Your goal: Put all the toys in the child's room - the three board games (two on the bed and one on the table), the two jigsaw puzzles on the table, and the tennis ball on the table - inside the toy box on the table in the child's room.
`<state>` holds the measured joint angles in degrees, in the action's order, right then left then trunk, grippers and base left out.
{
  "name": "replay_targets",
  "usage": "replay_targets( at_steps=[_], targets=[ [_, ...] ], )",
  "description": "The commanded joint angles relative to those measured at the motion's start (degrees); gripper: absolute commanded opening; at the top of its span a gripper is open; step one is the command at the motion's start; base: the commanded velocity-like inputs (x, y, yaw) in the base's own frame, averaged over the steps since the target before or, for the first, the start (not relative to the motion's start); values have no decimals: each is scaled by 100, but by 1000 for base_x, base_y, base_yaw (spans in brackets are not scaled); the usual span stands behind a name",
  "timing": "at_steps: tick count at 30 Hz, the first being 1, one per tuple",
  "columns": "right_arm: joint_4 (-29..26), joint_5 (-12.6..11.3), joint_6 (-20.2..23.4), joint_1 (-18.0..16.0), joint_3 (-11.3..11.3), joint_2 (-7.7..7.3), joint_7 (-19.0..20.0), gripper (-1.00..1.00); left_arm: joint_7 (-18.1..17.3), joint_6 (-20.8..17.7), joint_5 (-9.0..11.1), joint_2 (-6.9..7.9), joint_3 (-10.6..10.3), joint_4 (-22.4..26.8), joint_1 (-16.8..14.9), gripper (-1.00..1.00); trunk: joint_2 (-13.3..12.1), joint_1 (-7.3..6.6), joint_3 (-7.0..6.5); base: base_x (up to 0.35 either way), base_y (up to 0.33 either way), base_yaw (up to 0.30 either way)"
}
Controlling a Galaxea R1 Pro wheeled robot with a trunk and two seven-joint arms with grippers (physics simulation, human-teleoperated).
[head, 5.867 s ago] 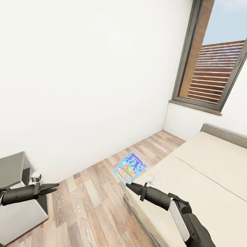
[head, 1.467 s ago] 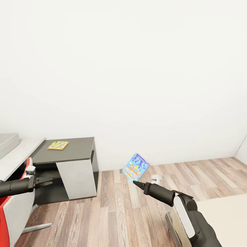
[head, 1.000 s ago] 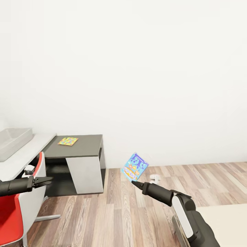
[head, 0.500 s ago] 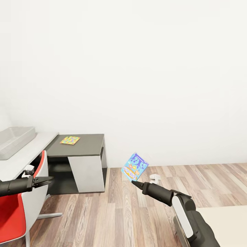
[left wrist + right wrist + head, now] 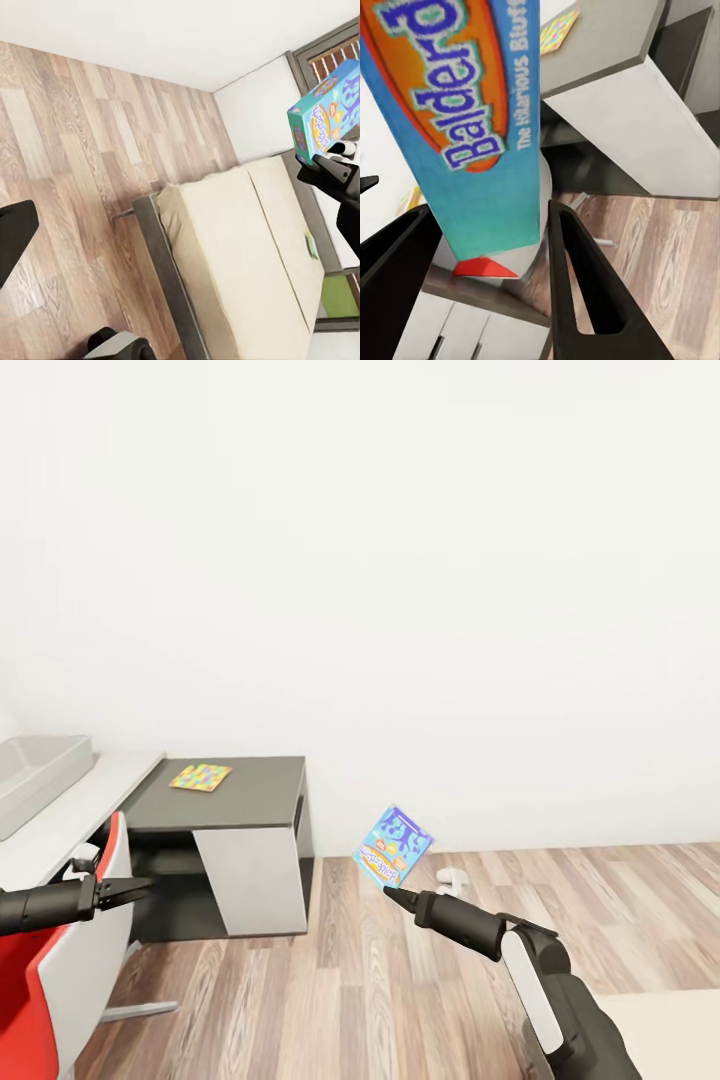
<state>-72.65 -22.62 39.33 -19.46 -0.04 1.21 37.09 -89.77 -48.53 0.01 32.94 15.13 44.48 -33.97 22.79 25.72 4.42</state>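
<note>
The right gripper (image 5: 392, 893) holds the blue board game (image 5: 394, 845) mid-frame, not yet in the toy box (image 5: 40, 765) at far left.

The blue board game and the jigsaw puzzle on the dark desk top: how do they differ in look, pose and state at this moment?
The blue board game is held in the air, tilted on edge, by the right gripper; the jigsaw puzzle lies flat on the table, untouched. The board game is mostly blue with printed lettering; the puzzle is a yellow, orange, green and pink mosaic. The board game is a box with visible thickness; the puzzle looks like a thin slab. Both are flat, colourful rectangles outside the toy box.
</note>
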Motion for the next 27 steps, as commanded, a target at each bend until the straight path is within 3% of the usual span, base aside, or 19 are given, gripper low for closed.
replay_targets(
  at_steps=[1,27],
  targets=[
    [-4,-40,40,-5,-5,2,0,-100,-23,-60,-2,2,-1,-1,-5,100,13,7,22,317,87,0],
    [-4,-40,40,-5,4,2,0,-100,-23,-51,-1,-7,-1,-1,-4,100,13,7,91,313,12,8]
  ],
)
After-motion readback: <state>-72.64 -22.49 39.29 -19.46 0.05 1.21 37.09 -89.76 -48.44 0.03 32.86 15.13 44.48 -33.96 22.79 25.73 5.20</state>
